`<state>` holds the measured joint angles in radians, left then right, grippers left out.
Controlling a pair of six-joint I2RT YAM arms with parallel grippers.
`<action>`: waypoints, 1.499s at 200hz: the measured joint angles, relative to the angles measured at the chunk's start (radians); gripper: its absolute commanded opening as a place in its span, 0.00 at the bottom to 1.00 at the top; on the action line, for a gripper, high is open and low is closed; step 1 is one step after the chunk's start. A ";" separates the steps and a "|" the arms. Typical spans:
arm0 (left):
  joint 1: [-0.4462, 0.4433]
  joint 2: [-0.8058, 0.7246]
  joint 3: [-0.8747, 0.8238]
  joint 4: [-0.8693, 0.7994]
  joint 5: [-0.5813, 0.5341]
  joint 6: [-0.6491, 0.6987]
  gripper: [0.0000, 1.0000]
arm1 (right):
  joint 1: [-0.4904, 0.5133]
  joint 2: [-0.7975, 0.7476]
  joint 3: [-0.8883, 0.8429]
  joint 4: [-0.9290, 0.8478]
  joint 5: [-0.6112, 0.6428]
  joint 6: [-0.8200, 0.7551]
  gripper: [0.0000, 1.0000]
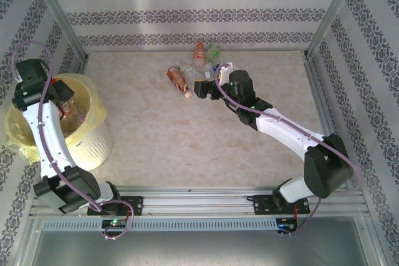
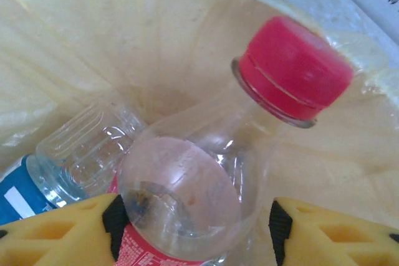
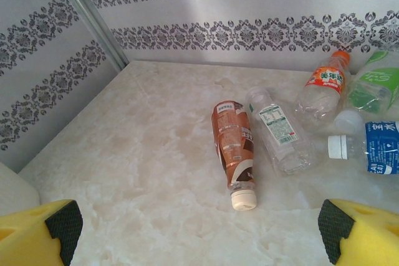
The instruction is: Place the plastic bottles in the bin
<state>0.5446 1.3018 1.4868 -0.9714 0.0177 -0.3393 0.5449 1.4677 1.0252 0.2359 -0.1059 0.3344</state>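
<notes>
LEFT ARM AT THE BIN: The left hand [image 2: 196,225] grips a red-capped bottle [image 2: 212,172] by its body, cap pointing away, within the mouth of the bin [image 2: 124,42]. Just beyond the fingers, a blue-labelled bottle [image 2: 56,179] lies against the pale liner. The sound move looks to be to open fully here, then rise straight up, clear of the bag. The right hand [image 3: 196,228] hangs wide open over the worktop [image 3: 124,172]. A brown bottle [image 3: 234,151] lies just ahead, a clear bottle [image 3: 277,129] beside it, and an orange-labelled bottle [image 3: 324,82] farthest.
</notes>
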 measured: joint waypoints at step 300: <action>-0.635 -0.101 0.007 0.298 0.286 -0.232 1.00 | 0.010 0.618 0.579 -0.385 -0.036 0.073 0.88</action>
<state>-0.0906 1.2007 1.4940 -0.6739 0.3035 -0.5713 0.5545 2.0857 1.6039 -0.1493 -0.1417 0.4076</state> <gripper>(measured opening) 0.997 0.890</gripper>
